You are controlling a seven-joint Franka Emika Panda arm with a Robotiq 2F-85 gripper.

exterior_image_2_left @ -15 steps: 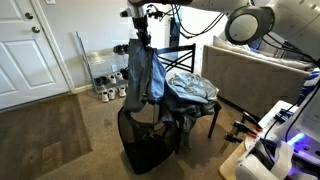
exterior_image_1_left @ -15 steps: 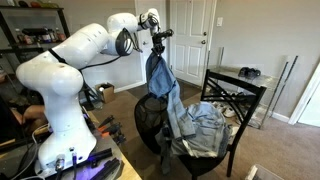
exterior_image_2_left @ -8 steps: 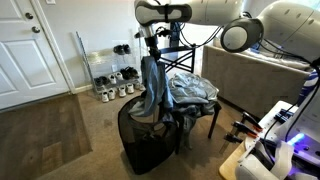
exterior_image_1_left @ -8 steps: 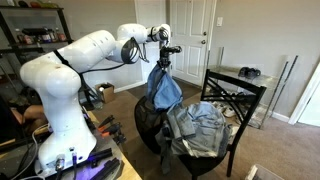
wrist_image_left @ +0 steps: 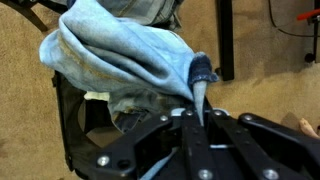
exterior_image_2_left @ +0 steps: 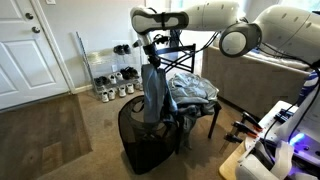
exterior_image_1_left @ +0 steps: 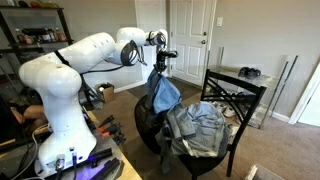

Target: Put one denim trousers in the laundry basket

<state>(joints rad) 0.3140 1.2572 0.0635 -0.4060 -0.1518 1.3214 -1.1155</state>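
Right over the laundry basket (exterior_image_2_left: 140, 155) is where we've got the denim trousers (exterior_image_2_left: 152, 90) dangling in a bunched-up bundle. The pincer (exterior_image_2_left: 152, 58) is clamped on just a small fold at the top, and the wrist view shows only a thin bit of cloth squeezed between the fingers. In both exterior views the low end of the trousers looks about level with the basket's rim, but we can't tell if any of it is actually inside yet. So what could go wrong? First, that skinny grip: the whole weight hangs off one pinch, so we reckon a jerky move could let it slip early. Second, the bundle is wider than it looks, and a let-go from this height could leave a leg flopped over the rim instead of inside. Third, the chair (exterior_image_1_left: 236, 98) with the heap of paler jeans (exterior_image_1_left: 203, 125) sits just beside the basket, so a swinging leg could snag there. The mesh walls also look floppy, so cloth dragging on the rim might tip the basket.
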